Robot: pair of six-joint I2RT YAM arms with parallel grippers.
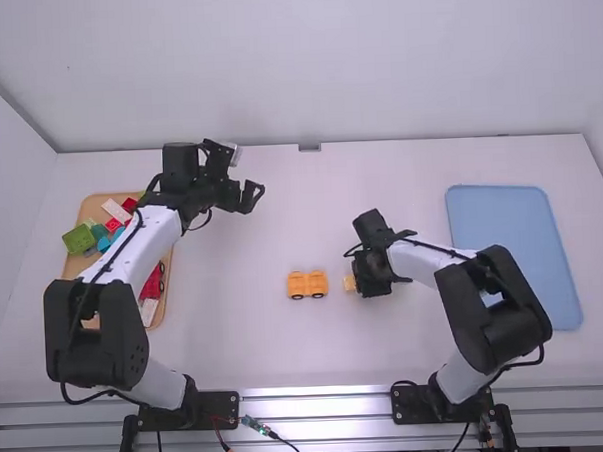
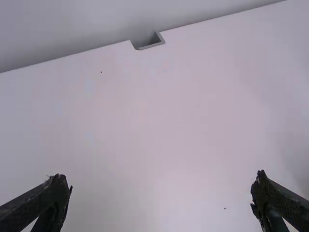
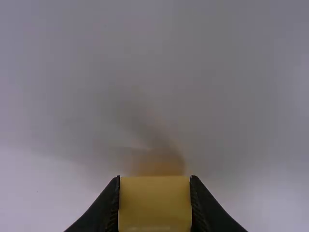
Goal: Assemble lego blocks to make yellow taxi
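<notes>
So the yellow-orange toy car body made of plastic blocks point(image 1: 307, 284) sits on the white table point(image 1: 257, 348), roughly between the 2 arms and towards their bases, with 2 dark wheels on the side facing the camera. Just to its right is the solid yellow plastic block point(image 3: 155, 203), pinched in the right gripper point(image 1: 360, 279), with 1 finger snug against each side. It's near the car but apart from it.

The left gripper point(image 1: 245, 196) is farther up the table on the left, fingers spread wide with nothing between them, and the left wrist view shows bare white tabletop past the tips.

Way over left there's a tan rectangular tray point(image 1: 75, 261) holding loose bits: a chunky green block point(image 1: 79, 238), some red pieces point(image 1: 151, 285), plus teal and white ones. The left arm crosses above it. Far right is a flat blue rounded tray point(image 1: 502, 227), and the right arm partly covers its near-left side.
</notes>
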